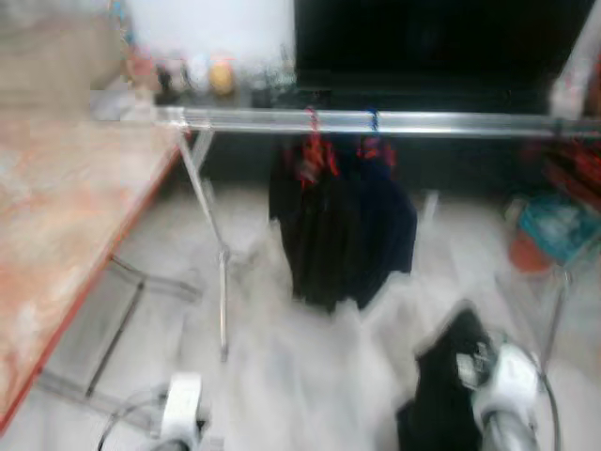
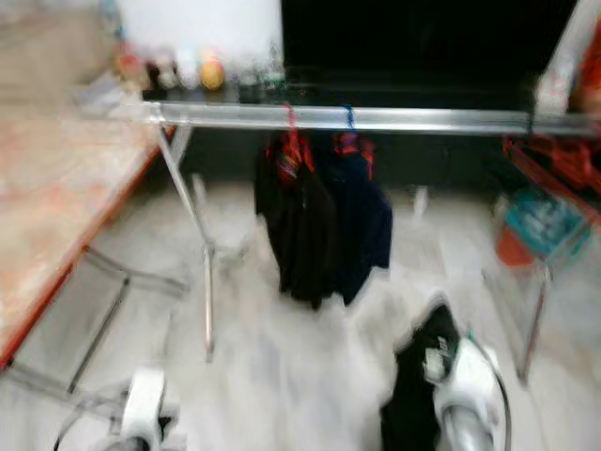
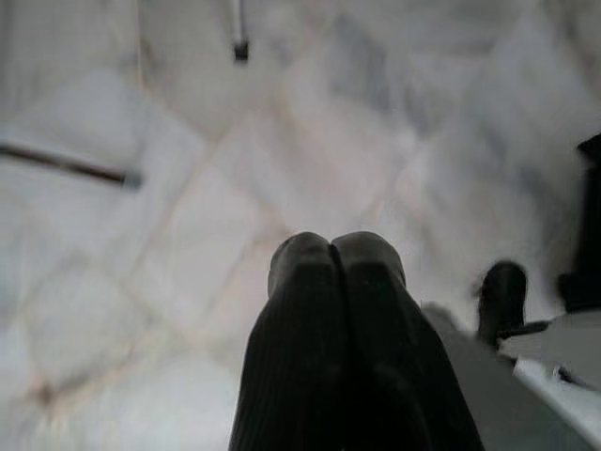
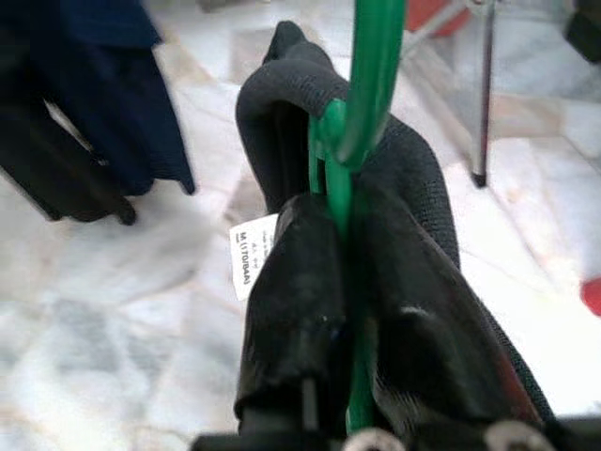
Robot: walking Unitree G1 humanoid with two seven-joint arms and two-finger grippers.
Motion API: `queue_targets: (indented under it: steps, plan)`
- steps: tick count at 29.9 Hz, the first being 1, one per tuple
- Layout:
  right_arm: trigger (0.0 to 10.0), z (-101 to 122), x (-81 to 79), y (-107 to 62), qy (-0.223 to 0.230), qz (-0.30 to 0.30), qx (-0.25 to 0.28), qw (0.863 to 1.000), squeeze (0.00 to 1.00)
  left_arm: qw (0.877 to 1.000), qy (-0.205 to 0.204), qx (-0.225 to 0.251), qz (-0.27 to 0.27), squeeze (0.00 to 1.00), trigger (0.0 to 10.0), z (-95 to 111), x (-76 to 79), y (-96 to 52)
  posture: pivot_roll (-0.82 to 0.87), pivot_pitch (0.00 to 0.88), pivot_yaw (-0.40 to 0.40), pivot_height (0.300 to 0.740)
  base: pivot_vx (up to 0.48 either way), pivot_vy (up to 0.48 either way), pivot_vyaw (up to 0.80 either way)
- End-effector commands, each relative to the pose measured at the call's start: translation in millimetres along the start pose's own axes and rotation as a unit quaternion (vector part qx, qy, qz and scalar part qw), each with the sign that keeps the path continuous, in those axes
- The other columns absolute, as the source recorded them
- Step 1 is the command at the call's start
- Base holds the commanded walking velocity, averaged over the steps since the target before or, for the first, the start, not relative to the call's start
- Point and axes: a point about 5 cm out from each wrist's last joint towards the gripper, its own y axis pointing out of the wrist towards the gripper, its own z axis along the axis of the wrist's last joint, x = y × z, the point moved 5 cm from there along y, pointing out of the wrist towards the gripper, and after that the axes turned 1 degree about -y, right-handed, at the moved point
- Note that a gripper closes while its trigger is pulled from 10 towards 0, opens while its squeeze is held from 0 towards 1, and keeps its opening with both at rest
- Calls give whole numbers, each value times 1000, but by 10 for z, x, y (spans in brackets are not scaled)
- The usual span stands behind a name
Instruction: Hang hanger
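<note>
R pincer (image 4: pixel 343 282) clamped on green hanger (image 4: pixel 362 113) w/ black garment. Rail (image 1: pixel 423 123) lies ahead & above, axis left-right. L pincer (image 3: pixel 333 258) closed, empty, moving.

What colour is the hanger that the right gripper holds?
Green. The hanger, carrying a black garment, is clamped in the right gripper; the right wrist view shows it best.

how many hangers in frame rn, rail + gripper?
3. A red hanger and a blue hanger hook side by side on the rail; a green hanger is clamped in the right gripper. Blur may hide more.
</note>
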Motion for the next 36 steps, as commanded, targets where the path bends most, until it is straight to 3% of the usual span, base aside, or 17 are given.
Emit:
queue_targets:
  steps: [1, 21, 30, 36]
  plan:
    - [10000, 79, 16, 18, -1, -1, 15, 1000, 0, 1000, -3, -5, -1, 0, 10000, -22, 9, -1, 71, 0, 2, 740, -281, 0, 0]
    - [10000, 105, -15, 31, -11, 10, 16, 1000, 0, 1000, -2, 3, -1, 0, 10000, 30, -3, 7, 68, 0, -2, 740, -224, 0, 0]
    - [10000, 293, -108, 88, -43, 50, 41, 997, 0, 1000, 3, 9, -1, 0, 10000, 52, -11, 6, 64, 0, 3, 740, 0, 0, 0]
    - [10000, 437, -305, 120, -50, 118, 54, 990, 0, 999, 14, 38, 0, 0, 10000, 287, -30, 45, 65, 0, 7, 740, 0, 0, 0]
